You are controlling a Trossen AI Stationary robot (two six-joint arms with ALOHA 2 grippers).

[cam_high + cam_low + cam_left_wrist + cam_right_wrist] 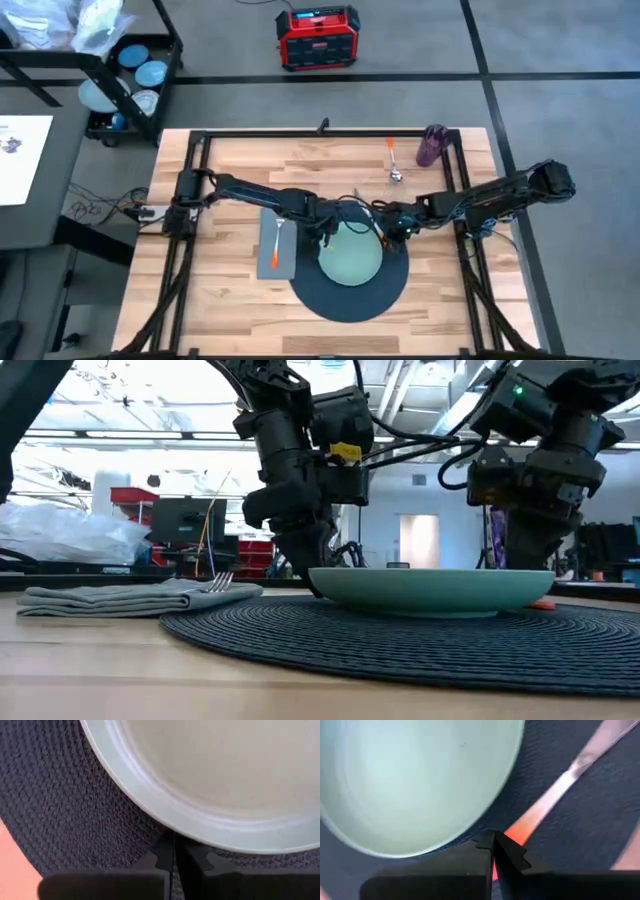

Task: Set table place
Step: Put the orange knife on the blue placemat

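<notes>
Pincers — left (174, 862) & right (494, 851) — shut, flanking plate (350, 252).

No words, numbers or signs can be read anywhere here. The red box (318, 38) on the floor has a small lit screen, but its marks are too tiny to read. The white paper (20, 155) has print on it that is too small too.

Pale green plate (351, 256) centred on dark mat (345, 295).
</notes>
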